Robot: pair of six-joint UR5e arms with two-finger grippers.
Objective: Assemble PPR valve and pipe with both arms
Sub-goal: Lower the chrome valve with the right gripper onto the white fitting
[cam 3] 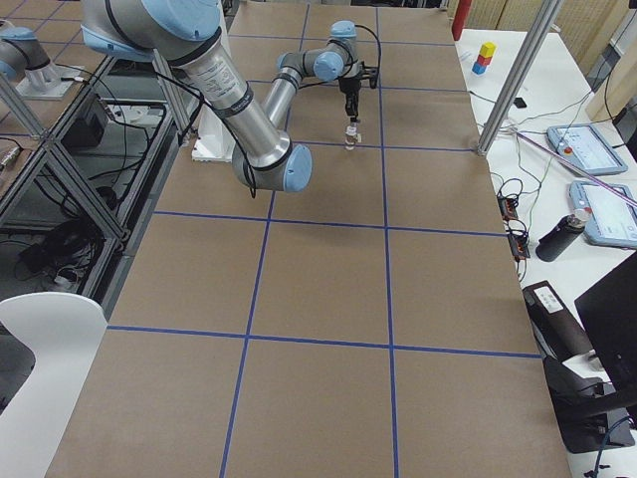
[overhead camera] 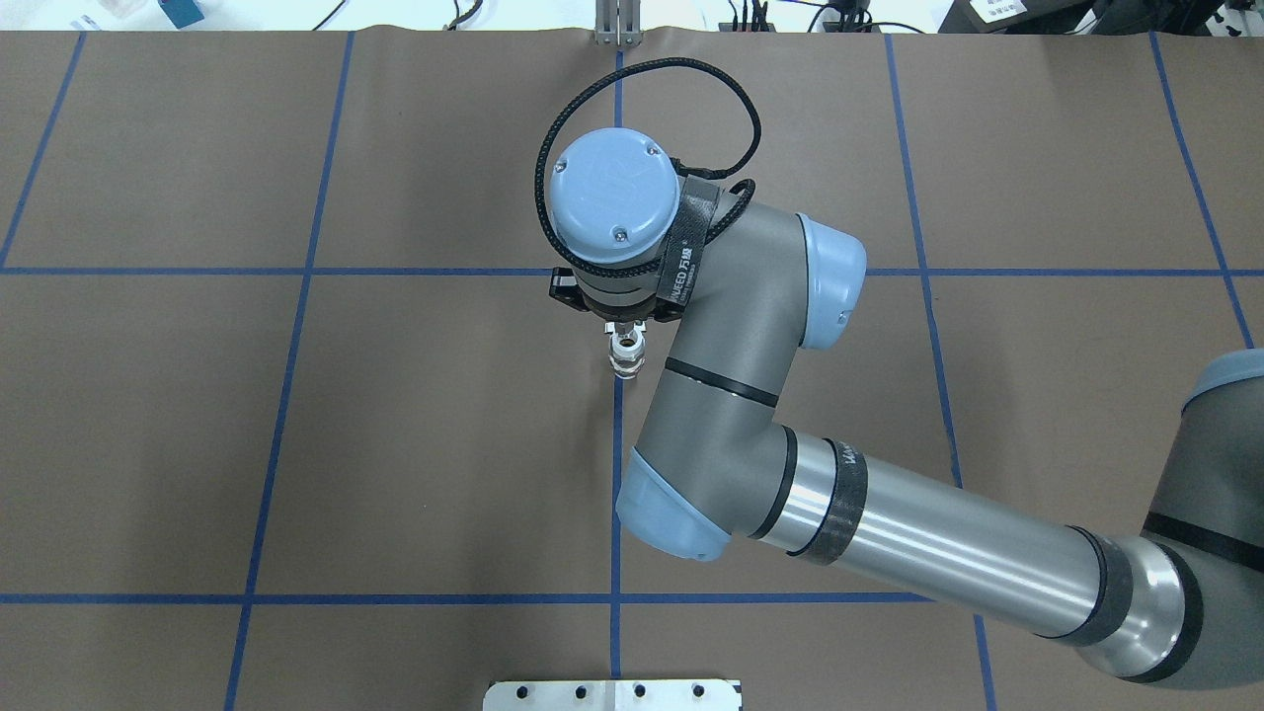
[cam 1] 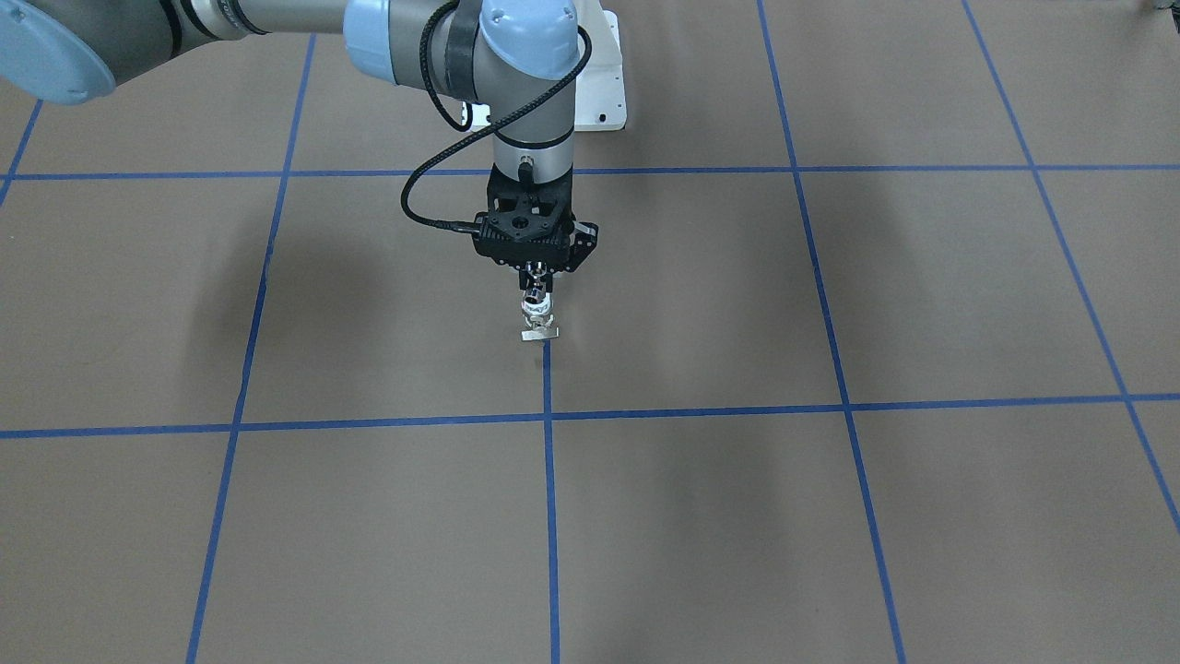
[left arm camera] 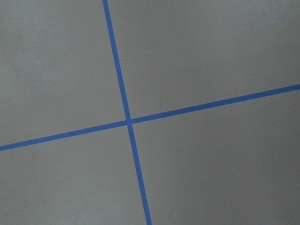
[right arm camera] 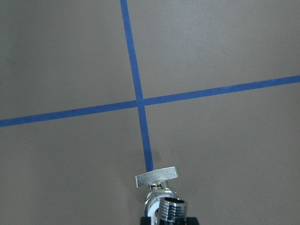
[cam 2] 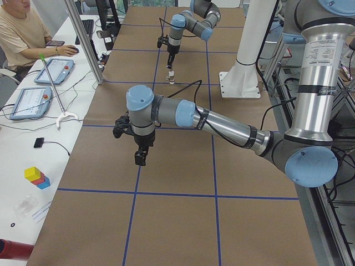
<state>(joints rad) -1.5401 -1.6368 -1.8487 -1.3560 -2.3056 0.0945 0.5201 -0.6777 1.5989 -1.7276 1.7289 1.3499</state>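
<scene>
My right gripper [cam 1: 536, 293] points straight down over the middle blue tape line and is shut on the PPR valve [cam 1: 537, 318]. The valve's flat silver tab [cam 1: 537, 335] hangs just above the brown table. From overhead the valve's white ring mouth [overhead camera: 625, 347] shows under the right gripper [overhead camera: 624, 330]. In the right wrist view the tab [right arm camera: 157, 177] and a chrome threaded end [right arm camera: 171, 206] show; I cannot tell whether this is the pipe. My left gripper [cam 2: 141, 157] hangs over the table, apart from the valve, and I cannot tell if it is open.
The white pedestal [cam 1: 604, 88] stands behind the right arm. A blue tape grid [left arm camera: 128, 122] marks the brown table. An operator [cam 2: 19, 33] sits at a side desk with tablets. A metal post [cam 2: 83, 39] stands at the table's edge.
</scene>
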